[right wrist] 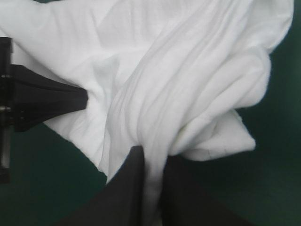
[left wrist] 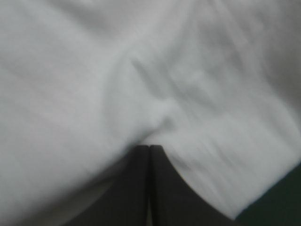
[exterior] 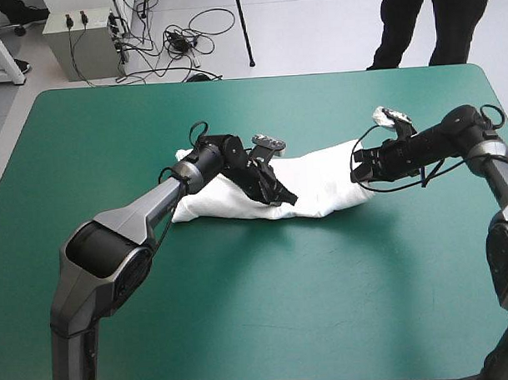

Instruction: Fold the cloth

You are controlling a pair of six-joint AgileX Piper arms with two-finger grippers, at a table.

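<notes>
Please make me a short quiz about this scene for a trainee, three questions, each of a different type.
1. True or false: the left gripper and the right gripper are both open and clear of the T-shirt.
2. Choose: the right gripper holds the T-shirt at A) its end toward the table's right edge, B) its middle, C) its end toward the table's left edge.
3. Short answer: in the right wrist view, what else pinches the T-shirt?
Key: 1 false, both are shut on it; 2 A; 3 the left gripper.
</notes>
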